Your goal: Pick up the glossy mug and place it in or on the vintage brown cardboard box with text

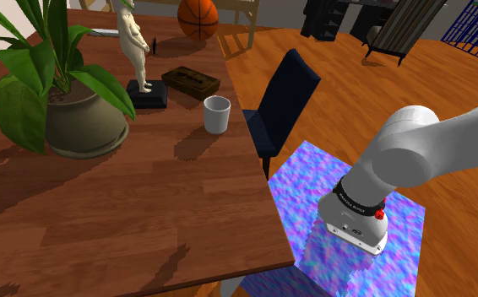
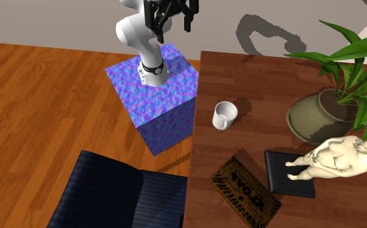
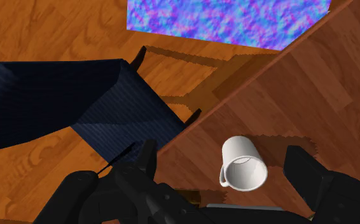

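Open claw [image 2: 173, 26], black fingers [image 3: 303, 172] spread wide with nothing between them but air. Up high near the second exterior view's top edge, above the blue-purple stand [image 2: 159, 103] and well apart from everything on the counter [image 1: 102, 211].

White glossy mug [image 1: 217, 114] upright on the brown wood counter, mouth up and empty inside, close to the counter edge that faces the stand. In the wrist view, framed between the two fingers but far below them, untouched, its handle on the side towards the chair [image 3: 64, 108].

Flat brown box [image 1: 191, 81] with dark lettering on its top, lying on the counter near the mug, farther from the stand. Just beside the box, a black base carrying a pale statue [image 1: 134, 46].

Further along the counter, a big leafy plant [image 1: 51, 84] in a rounded grey-brown pot, at the shoulder view's left.

Dark blue chair pulled up to the counter edge, beside the stand. Wood-plank floor [image 2: 39, 116] all around. Orange basketball [image 1: 198, 18] at the shoulder view's top, on the counter near its far end. White arm [image 1: 415, 148] rising from the stand.
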